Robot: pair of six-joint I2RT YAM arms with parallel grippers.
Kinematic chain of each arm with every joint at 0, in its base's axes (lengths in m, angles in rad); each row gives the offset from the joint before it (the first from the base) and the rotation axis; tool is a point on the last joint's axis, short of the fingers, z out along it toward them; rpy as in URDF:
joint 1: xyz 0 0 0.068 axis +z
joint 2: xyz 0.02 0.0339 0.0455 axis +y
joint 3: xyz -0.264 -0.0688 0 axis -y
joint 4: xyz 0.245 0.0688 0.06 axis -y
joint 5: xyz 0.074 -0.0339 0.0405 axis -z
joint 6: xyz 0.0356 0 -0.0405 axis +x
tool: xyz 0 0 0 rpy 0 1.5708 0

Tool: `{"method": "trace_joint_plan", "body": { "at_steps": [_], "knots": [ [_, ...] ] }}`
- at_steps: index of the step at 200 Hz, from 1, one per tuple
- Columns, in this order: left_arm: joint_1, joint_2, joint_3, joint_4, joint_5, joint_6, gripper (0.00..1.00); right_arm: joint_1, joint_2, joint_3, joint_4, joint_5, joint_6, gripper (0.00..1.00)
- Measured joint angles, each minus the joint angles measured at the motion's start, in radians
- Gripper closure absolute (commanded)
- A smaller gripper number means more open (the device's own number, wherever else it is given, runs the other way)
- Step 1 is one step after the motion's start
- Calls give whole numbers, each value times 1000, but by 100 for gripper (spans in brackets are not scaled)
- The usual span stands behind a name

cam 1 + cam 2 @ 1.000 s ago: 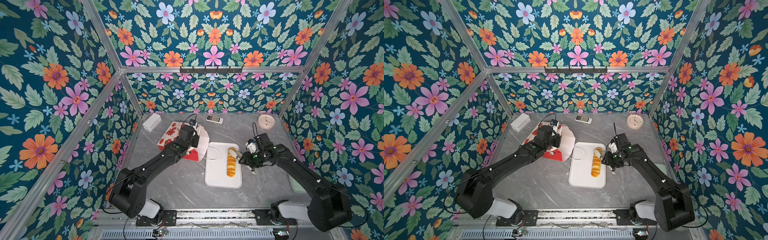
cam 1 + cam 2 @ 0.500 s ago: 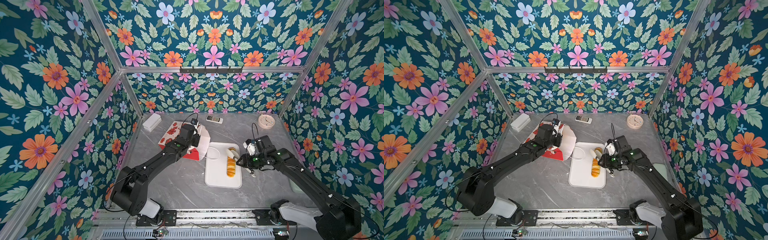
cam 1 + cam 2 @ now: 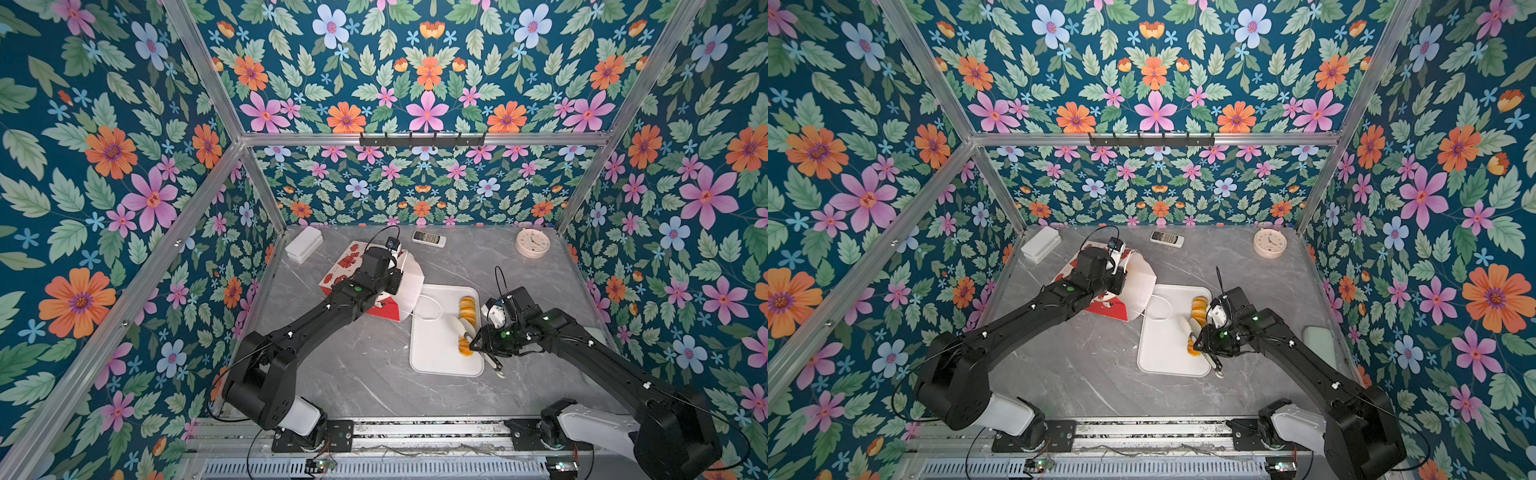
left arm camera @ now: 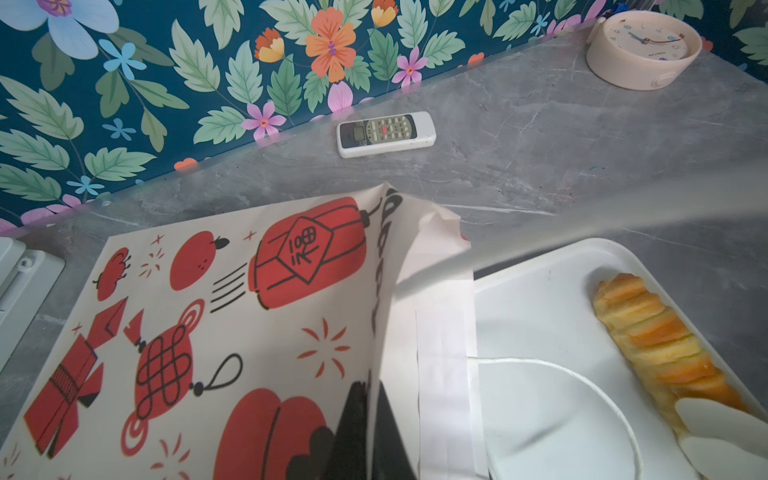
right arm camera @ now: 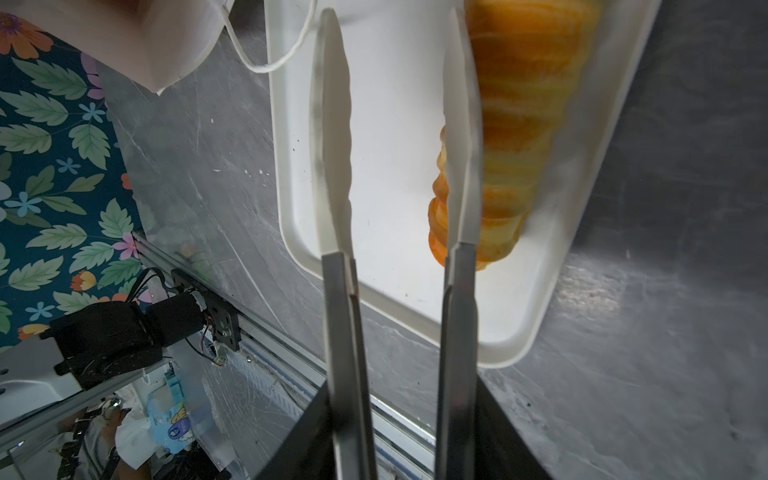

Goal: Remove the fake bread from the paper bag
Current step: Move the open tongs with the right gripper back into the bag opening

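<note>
Pinching the paper bag [image 4: 208, 311] toward the desk's [image 3: 353, 374] back-left corner is the left end effector [image 4: 372, 419]; the right end effector [image 3: 482, 341] is clutching parted tongs [image 5: 338, 291] over fake bread [image 3: 468, 309] lying on the tray [image 3: 432, 353].

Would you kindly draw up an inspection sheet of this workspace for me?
Surface: grey marble table, no spills seen.
Job's things: paper bag on its side; one loaf on the white tray.
Clutter: remote, clock, white box, pale green pad.
Grippers: left tool shut on the bag's rim; right tool shut on tongs, tips apart at the loaf.
Cables: bag's cord across the tray; wrist wires loop free.
Surroundings: floral walls, metal frame.
</note>
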Motion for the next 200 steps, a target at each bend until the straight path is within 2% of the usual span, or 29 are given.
{"method": "trace_joint_plan", "body": {
  "at_steps": [37, 79, 135, 200],
  "knots": [
    [0, 0, -1, -9, -1, 6, 100, -1, -42, 13, 40, -28, 0, 53],
    [0, -16, -9, -23, 9, 26, 100, 29, -28, 25, 268, -136, 51, 52],
    [0, -56, -32, -39, 43, 45, 100, 70, 164, 85, 547, -183, 77, 52],
    [0, -88, -53, -39, 77, 52, 100, 120, 363, 189, 686, -208, 82, 51]
  ]
}}
